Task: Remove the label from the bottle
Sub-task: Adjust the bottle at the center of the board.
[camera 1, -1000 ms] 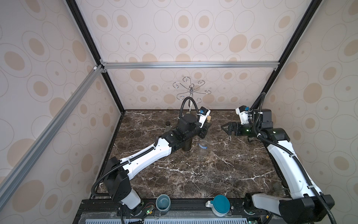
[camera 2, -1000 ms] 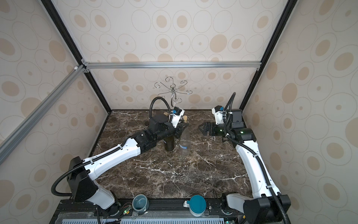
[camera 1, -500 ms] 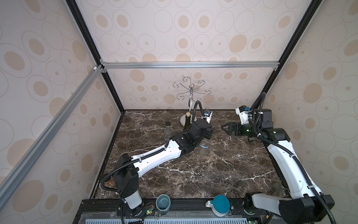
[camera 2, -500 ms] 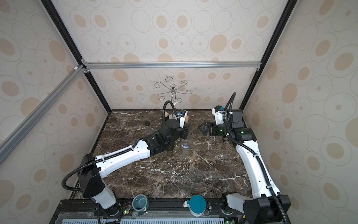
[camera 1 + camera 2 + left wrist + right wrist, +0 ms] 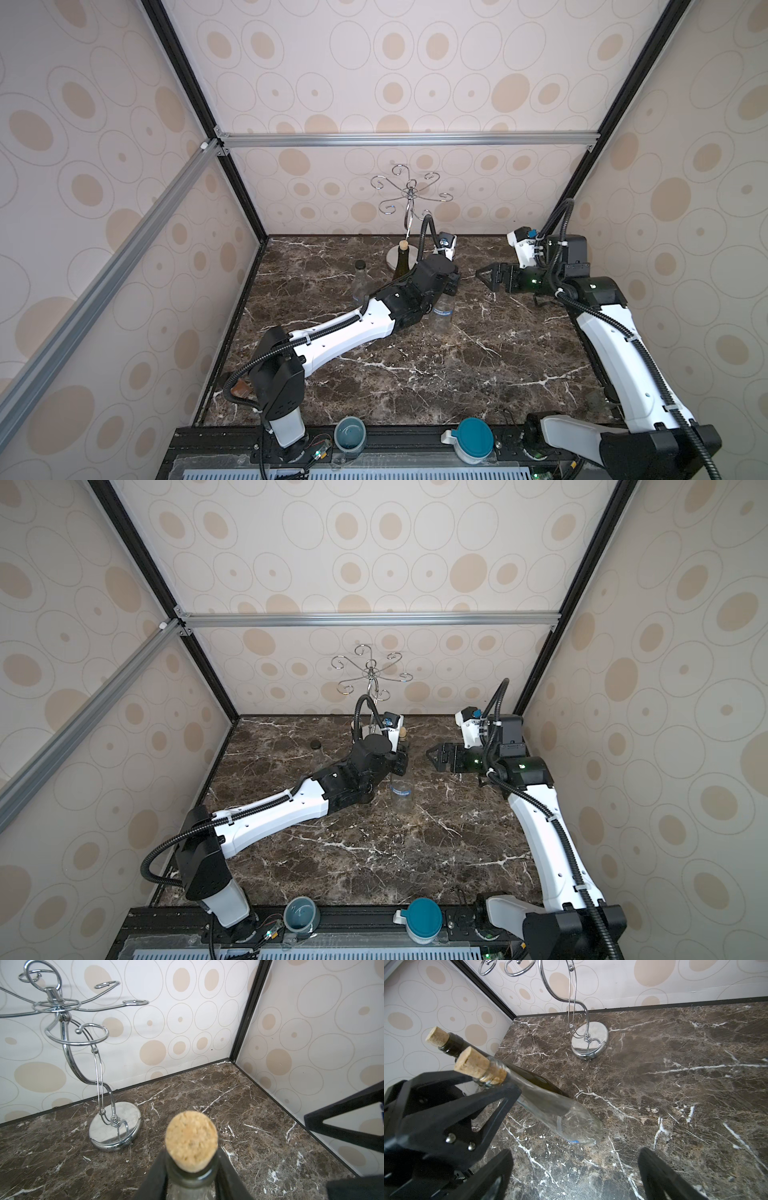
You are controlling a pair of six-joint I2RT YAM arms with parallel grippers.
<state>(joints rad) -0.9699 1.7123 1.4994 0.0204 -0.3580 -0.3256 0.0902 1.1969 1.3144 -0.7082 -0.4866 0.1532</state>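
Print on bottle label (image 5: pixel 401 790) illegible

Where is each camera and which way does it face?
Top views: high in front, looking down on the marble table; left arm and right arm show.
Left wrist: behind the left gripper, facing the back corner; its fingers flank the cork.
Right wrist: over the open right gripper, facing the clear bottle.
Shared: both wrists see the chrome rack.

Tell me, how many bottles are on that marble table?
3: a clear labelled bottle with its neck between the fingers of the left gripper, a dark corked bottle farther back, a black-capped clear bottle further left. None appears hidden.
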